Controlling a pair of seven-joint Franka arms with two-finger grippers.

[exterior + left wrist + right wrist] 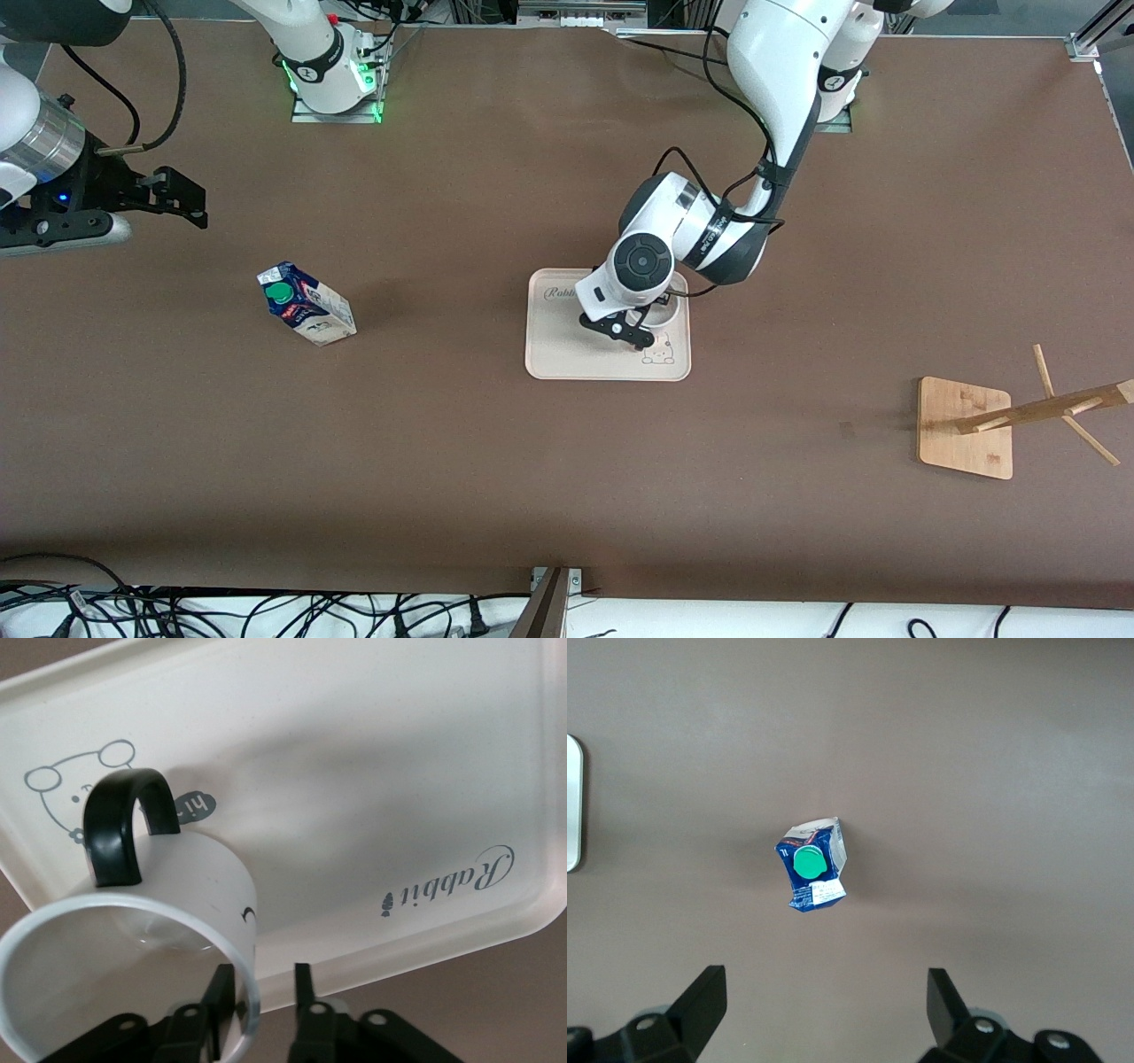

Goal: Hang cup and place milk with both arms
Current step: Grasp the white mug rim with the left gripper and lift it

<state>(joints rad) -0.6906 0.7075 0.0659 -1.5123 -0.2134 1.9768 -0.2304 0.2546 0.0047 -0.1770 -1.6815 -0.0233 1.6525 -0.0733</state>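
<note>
My left pincer point(257, 1001) straddles the rim of the cup point(133, 930) on the tray point(354, 771), jaws apart. Glazed and slippery, I judge; grip the wall. My right pincer point(824, 1005) hangs spread above the light milk point(812, 866) on the bench point(532, 478).

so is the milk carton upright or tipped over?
Upright. The milk carton stands on its base on the table, green cap on top facing up at the right wrist camera.

The brown worktop point(549, 461) carries three things directly: the milk point(306, 304) standing at centre-left of the frame, a cream tray point(567, 354) at the centre, and a wooden rack point(966, 427) at lower right.
</note>
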